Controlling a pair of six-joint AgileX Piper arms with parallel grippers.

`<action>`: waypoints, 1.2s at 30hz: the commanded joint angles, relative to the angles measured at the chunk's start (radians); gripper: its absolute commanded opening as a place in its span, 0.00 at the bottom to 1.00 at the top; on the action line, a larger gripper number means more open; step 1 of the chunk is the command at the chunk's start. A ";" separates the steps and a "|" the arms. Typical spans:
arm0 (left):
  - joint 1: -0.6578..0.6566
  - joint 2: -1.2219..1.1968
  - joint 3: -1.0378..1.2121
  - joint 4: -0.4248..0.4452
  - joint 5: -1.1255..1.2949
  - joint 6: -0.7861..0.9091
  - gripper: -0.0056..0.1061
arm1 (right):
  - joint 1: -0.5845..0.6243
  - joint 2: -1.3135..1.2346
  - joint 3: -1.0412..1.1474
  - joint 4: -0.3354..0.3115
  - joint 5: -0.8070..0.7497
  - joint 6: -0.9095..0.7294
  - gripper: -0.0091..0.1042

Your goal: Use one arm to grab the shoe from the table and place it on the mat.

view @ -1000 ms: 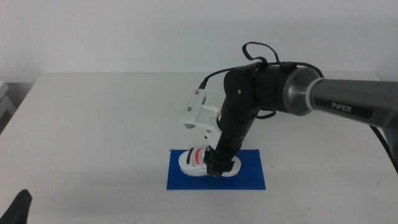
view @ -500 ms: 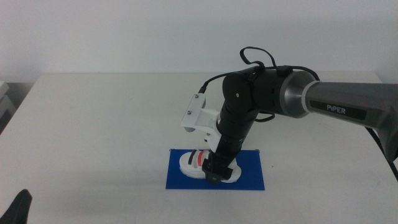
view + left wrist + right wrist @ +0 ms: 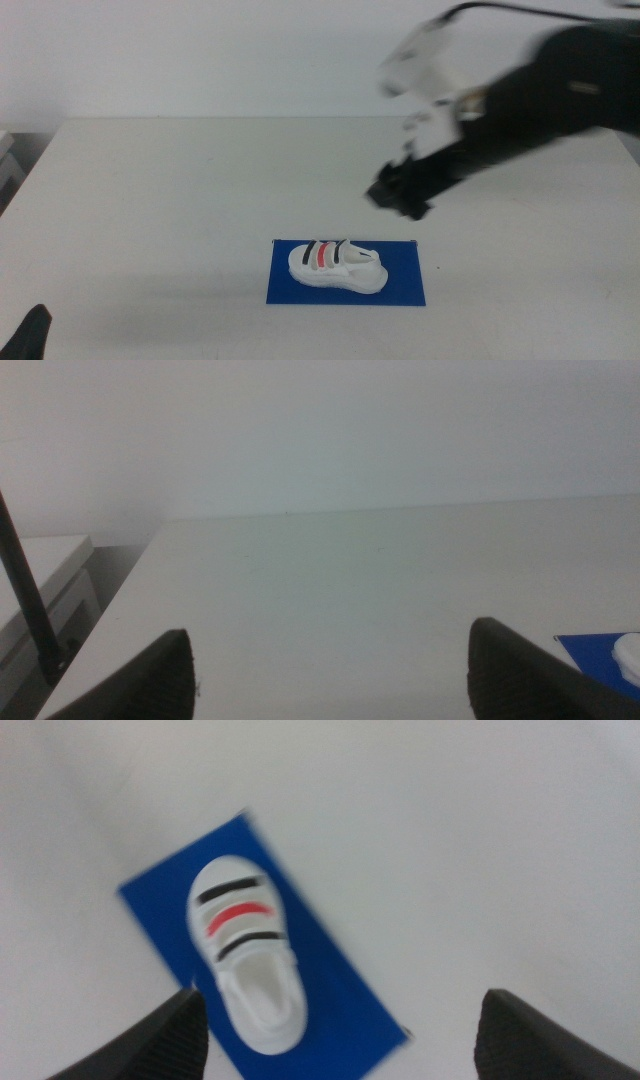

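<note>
At the near edge of the table [image 3: 150, 200], towards seven o'clock in the middle view, only a dark tip of the left gripper [image 3: 30, 335] is seen; that arm waits, and in its own wrist view its two jaws are spread wide with nothing between them.

Slightly farther in, near six o'clock, the mat [image 3: 410, 285] lies flat, and the shoe [image 3: 337, 266] is seen resting on it, upright on its sole, within the blue edges, with blue showing on every side. A moment ago the shoe was still covered by the right gripper pressed down over it; now it lies uncovered and alone, in much the same spot on the mat.

Farther back, towards two o'clock, the right gripper [image 3: 400, 195] has been lifted clear and swung away from the mat, well apart from the shoe and blurred by motion. In the right wrist view its jaws are parted widely, nothing is held, and the shoe [image 3: 245, 955] and mat [image 3: 335, 980] are looked down upon from above.

From this it is judged that the release has been made and the placing is accomplished; only the withdrawal of the right arm appears to be left. No disturbance of the shoe by the retreat is evident.
</note>
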State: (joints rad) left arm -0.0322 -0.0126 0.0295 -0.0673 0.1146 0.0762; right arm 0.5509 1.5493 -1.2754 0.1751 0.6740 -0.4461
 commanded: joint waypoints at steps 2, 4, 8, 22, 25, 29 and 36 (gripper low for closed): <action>-0.004 -0.013 0.007 -0.010 -0.082 -0.005 0.89 | -0.060 -0.250 0.169 -0.001 -0.222 0.152 0.85; -0.004 -0.013 0.007 -0.010 -0.082 -0.005 0.89 | -0.095 -0.352 0.272 -0.020 -0.304 0.248 0.85; -0.004 -0.013 0.007 -0.010 -0.082 -0.005 0.89 | -0.173 -0.543 0.475 -0.076 -0.404 0.414 0.85; -0.004 -0.013 0.007 -0.010 -0.082 -0.005 0.89 | -0.288 -1.091 1.020 -0.169 -0.647 0.535 0.85; -0.004 -0.013 0.007 -0.010 -0.082 -0.005 0.89 | -0.324 -1.142 1.048 -0.169 -0.653 0.535 0.85; -0.004 -0.013 0.007 -0.010 -0.082 -0.005 0.89 | -0.356 -1.196 1.069 -0.169 -0.639 0.532 0.85; -0.004 -0.013 0.007 -0.010 -0.082 -0.005 0.89 | -0.358 -1.323 1.176 -0.165 -0.649 0.532 0.85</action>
State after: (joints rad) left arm -0.0322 -0.0126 0.0295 -0.0673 0.1146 0.0762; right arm 0.2019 0.2426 -0.0952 0.0192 0.1043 0.0928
